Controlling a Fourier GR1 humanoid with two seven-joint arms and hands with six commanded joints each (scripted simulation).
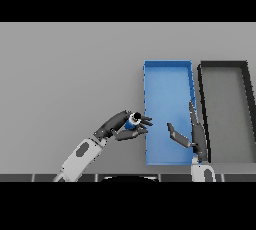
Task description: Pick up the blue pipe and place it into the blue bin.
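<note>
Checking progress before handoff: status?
Left hand shut on pipe, just left of blue bin. Right hand open over bin. Nothing blocking.

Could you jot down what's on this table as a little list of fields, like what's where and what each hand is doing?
table: grey table
pipe: blue pipe, held off the table just left of the blue bin
left hand: left hand, fingers curled round the pipe
right hand: right hand, fingers straight, holding nothing, over the blue bin's right side
blue bin: blue bin, nothing inside yet
black bin: black bin, right of the blue one
</note>
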